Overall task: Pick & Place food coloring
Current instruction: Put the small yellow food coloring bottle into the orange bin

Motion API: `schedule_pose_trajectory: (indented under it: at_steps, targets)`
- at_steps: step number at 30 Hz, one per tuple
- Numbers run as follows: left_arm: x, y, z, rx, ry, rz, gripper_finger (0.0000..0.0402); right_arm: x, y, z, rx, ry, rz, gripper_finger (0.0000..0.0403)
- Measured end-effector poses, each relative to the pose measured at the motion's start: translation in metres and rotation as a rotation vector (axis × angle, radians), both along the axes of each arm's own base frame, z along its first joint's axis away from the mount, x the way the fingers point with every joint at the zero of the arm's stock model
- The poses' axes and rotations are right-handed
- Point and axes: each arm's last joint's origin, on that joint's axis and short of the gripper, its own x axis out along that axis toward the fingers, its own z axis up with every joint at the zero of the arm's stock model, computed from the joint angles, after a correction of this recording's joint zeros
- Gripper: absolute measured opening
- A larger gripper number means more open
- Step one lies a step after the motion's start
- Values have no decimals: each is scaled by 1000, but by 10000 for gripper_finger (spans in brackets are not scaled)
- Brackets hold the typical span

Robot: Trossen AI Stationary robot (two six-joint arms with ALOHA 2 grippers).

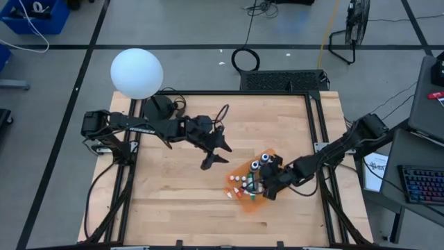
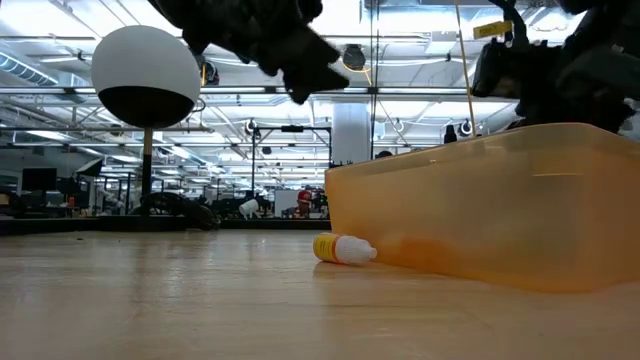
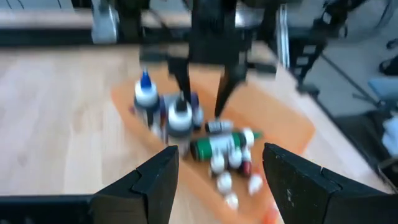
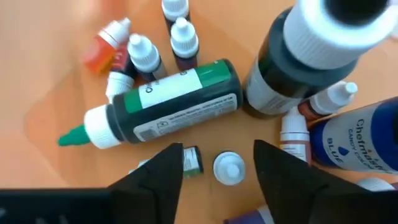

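Several food coloring bottles lie and stand in an orange tray (image 1: 269,153). A large green-tipped bottle (image 4: 168,102) lies on its side, and a dark white-capped one (image 4: 311,56) stands upright beside a blue one (image 4: 367,137). My right gripper (image 4: 219,146) hovers open above the tray; a tiny white-capped bottle (image 4: 228,168) sits below the gap between its fingers. My left gripper (image 1: 211,161) hangs open in the air over the table's middle, pointing toward the tray. One small yellow-labeled bottle (image 2: 343,249) lies on the table against the tray's wall.
Small red, orange and dark bottles (image 4: 134,53) crowd the tray floor around the green one. A white globe lamp (image 1: 137,73) stands at the table's far left corner. Bare wood (image 1: 173,201) spreads left of and in front of the tray.
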Motion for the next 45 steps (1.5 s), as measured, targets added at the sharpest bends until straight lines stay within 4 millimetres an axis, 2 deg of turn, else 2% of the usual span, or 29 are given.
schedule_pose_trajectory:
  at_steps: [4,8,11,15,20,29,36,45]
  targets:
    - [-7,-1,-11,17,133,-6,235,-2,-1,14,34,-61,-4,200]
    - [-15,-8,-21,42,258,-28,235,-6,-1,32,71,-145,11,200]
    - [-18,-25,-27,127,280,-97,235,-8,0,44,78,-214,58,195]
    - [-15,-49,-48,236,251,-102,235,-10,3,59,78,-317,127,194]
    - [-5,-79,-69,287,203,-214,234,-11,4,74,64,-411,188,196]
    - [2,-110,-113,313,249,-309,234,-12,3,80,42,-451,219,194]
    - [11,-116,-136,337,197,-341,234,-11,3,81,39,-465,225,193]
    - [16,-108,-136,400,167,-292,234,-11,4,83,44,-480,224,191]
